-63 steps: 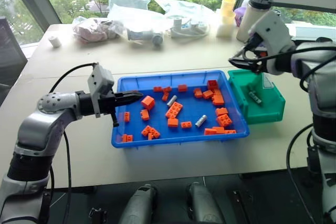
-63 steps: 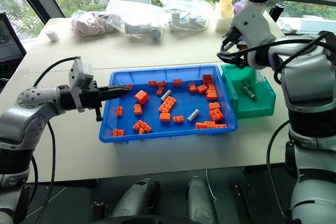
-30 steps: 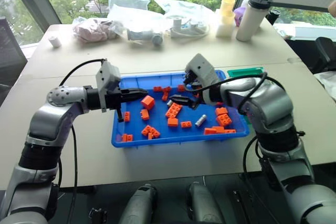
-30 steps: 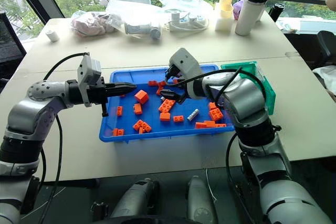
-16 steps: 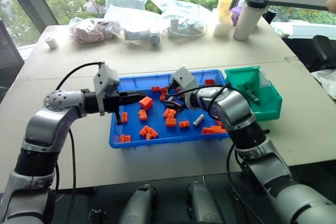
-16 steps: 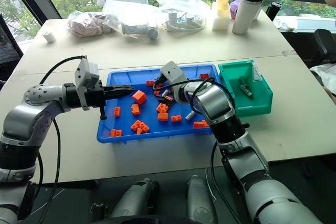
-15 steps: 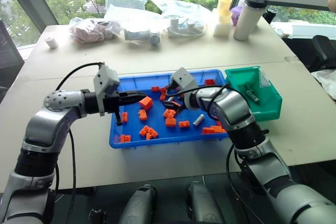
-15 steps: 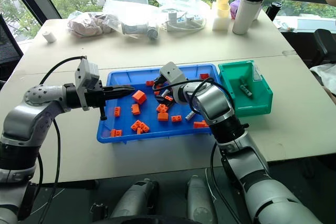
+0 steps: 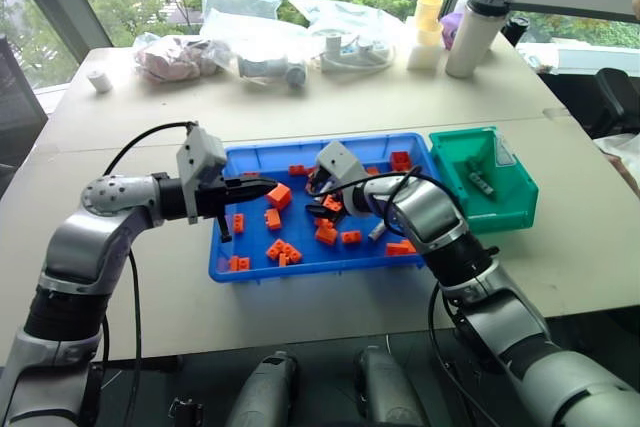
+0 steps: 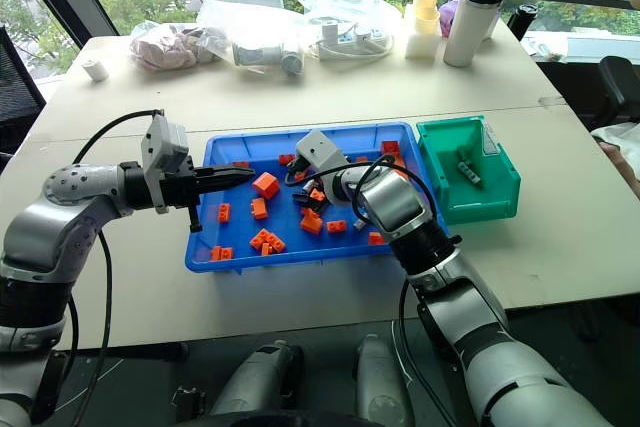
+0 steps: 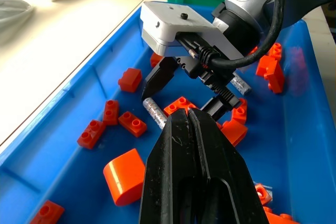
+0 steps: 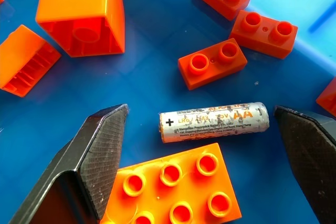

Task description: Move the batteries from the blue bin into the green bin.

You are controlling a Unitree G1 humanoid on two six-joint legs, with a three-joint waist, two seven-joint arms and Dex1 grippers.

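My right gripper (image 12: 202, 145) hangs low inside the blue bin (image 9: 300, 265), its two black fingers (image 12: 100, 145) spread wide on either side of a silver AA battery (image 12: 214, 121) that lies flat on the bin floor (nothing is pinched; blue floor shows between each finger and the cell). An orange four-by-two brick (image 12: 173, 190) lies just beside the battery, and smaller orange bricks (image 12: 211, 62) are scattered on its other side. A rounded orange block (image 12: 81, 17) sits a little farther off.

From the head camera, the right gripper (image 9: 322, 199) is near the middle of the bin among the bricks. A second battery (image 9: 376, 232) lies in the bin beside my right forearm. The green bin (image 9: 484, 181) stands just beside the blue bin's right end, with one battery (image 9: 480, 184) already lying in it.

My left gripper (image 9: 262, 187) hovers over the blue bin's left end, pointing toward the right one, its fingers (image 11: 197, 150) pressed together with nothing between them. Bags (image 9: 255, 32) and a tumbler (image 9: 471, 32) line the far edge of the table (image 9: 130, 127).
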